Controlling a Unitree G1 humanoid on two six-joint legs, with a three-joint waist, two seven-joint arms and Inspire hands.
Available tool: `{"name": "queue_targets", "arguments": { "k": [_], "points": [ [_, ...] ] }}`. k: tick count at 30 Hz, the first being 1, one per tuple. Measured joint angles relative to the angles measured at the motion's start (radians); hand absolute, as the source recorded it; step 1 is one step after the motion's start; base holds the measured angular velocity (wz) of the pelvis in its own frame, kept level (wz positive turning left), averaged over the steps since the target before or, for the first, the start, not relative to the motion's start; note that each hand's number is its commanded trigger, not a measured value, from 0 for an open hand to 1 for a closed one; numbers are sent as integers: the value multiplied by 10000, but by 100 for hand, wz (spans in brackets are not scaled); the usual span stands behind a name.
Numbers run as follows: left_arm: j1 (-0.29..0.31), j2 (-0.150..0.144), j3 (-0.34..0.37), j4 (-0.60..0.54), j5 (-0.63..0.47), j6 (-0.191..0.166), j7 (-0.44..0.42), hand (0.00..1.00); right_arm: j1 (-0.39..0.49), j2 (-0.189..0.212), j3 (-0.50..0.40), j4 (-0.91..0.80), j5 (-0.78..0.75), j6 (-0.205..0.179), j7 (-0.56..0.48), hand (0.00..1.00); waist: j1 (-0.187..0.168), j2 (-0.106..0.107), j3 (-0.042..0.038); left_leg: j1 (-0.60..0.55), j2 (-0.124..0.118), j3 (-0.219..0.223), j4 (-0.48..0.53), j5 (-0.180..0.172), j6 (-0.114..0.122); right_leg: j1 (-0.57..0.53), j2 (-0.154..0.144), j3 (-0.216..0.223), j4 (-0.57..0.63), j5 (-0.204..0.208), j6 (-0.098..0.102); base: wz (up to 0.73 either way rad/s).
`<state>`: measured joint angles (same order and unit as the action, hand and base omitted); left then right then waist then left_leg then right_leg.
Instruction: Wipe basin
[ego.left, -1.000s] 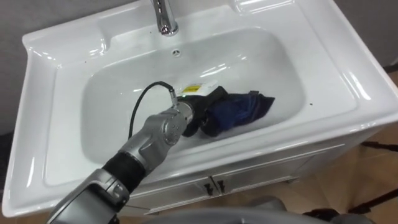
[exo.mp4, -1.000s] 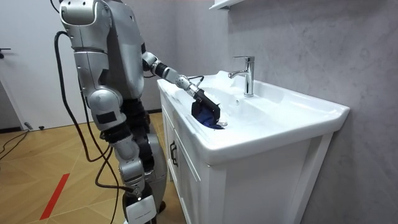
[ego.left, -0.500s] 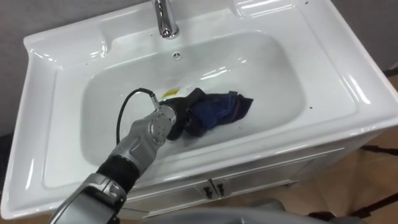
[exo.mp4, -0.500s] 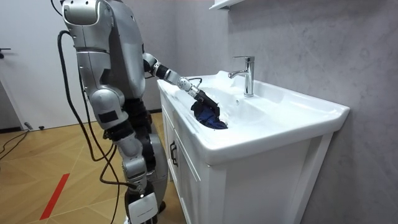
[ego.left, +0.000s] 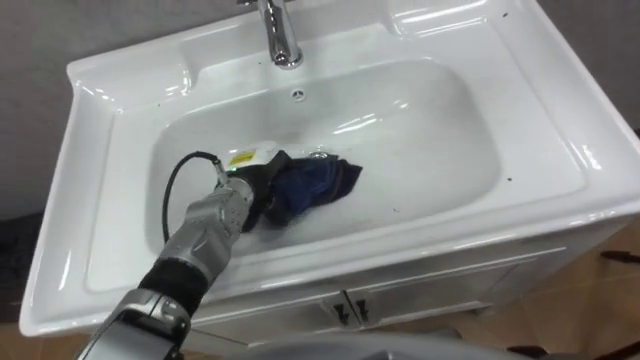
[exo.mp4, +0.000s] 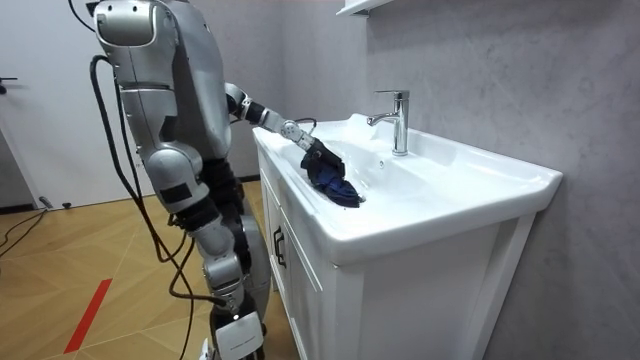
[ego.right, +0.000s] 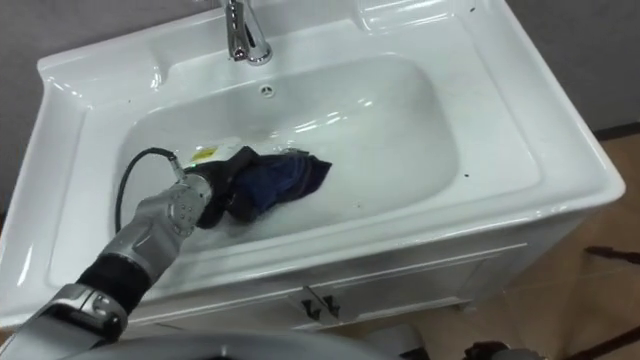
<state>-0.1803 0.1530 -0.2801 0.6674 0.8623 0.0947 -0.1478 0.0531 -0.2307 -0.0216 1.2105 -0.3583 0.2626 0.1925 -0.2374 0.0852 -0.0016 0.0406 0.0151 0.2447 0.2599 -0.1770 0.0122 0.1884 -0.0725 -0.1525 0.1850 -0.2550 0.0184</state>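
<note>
left hand (ego.left: 259, 197) sits low in the white basin (ego.left: 430, 130), left of centre, fingers curled tight round the dark blue cloth (ego.left: 315, 183).

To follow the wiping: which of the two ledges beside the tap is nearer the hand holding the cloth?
The ledge left of the tap: the left hand, gripping the blue cloth, is in the basin's left half.

A dark blue cloth (ego.left: 318, 184) lay crumpled in a bunch on the bottom of the glossy white basin (ego.left: 440, 140), left of centre, nearer its front wall.
</note>
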Motion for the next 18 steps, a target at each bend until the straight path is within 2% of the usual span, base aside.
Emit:
{"name": "queue_targets", "arguments": {
  "k": [2,5,18],
  "points": [
    [107,15,419,-28,41,19,0,100,9,-4,-30,-82,-42,12,-57,0,262,-13,2,39,-3,42,-26,2,-4,-7,-11,28,14,-43,15,-5],
    [76,22,919,-33,11,19,3,100,-103,-7,-33,-99,-33,-23,-105,0,430,-45,-5,-105,-16,-11,-7,4,-1,-118,-11,-12,10,-36,20,4],
    [-139,3,1240,-57,-699,-169,74,100,-104,-9,-18,-384,104,-356,-333,0,1027,-145,-31,-171,-50,-121,-65,13,-17,-119,-13,-106,-126,1,-19,1]
  ]
}}
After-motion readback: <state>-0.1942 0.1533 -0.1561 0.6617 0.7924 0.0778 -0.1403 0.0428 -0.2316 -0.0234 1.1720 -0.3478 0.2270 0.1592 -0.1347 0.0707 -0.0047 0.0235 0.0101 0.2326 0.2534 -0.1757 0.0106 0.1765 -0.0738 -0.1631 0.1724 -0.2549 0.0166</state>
